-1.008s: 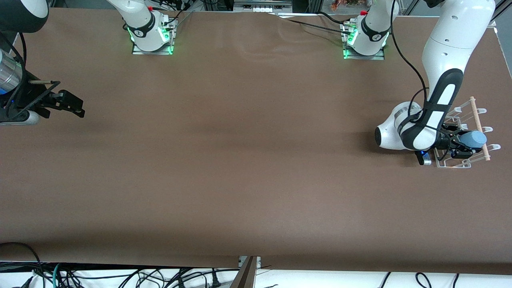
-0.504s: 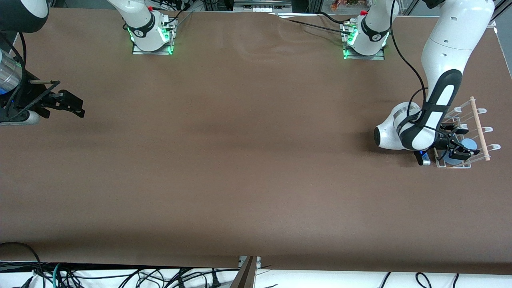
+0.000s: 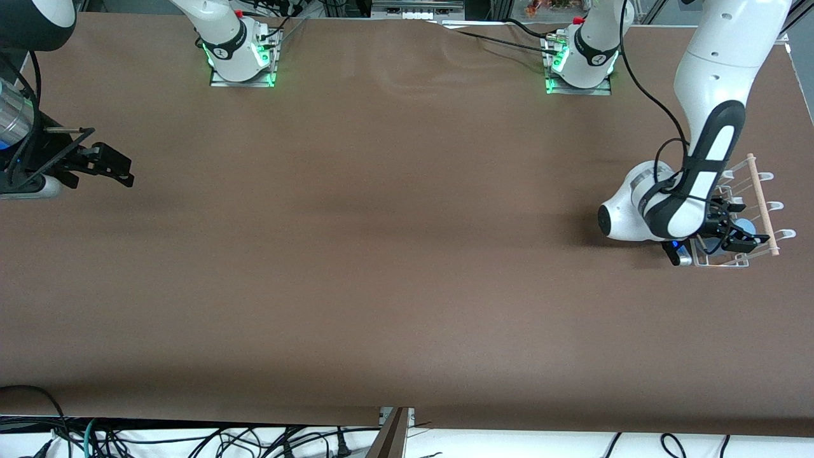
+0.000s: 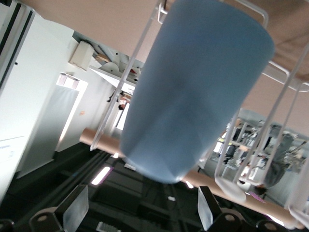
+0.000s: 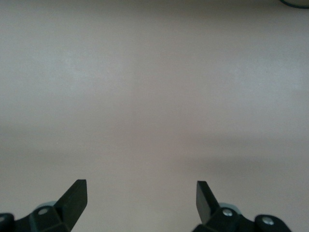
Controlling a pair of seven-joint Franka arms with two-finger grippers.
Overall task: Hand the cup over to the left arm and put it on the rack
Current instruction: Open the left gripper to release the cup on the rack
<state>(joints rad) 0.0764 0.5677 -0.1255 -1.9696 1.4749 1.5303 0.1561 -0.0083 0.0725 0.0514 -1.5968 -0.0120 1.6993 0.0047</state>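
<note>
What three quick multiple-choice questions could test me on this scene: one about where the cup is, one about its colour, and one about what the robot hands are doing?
1. Where is the cup?
A. In the rack at the left arm's end of the table
B. In the middle of the table
C. In the right gripper

2. What colour is the cup?
A. Red
B. Light blue
C. Green

3. How do the left gripper and its fingers stand?
A. Clamped on the cup
B. Out of sight
C. Open by the cup, fingers apart from its sides

Answers:
1. A, the left wrist view shows the cup among the rack's wire prongs.
2. B, its sides are plainly pale blue.
3. C, both fingers stand clear of the cup; the right gripper waits open at the table's right-arm end.
</note>
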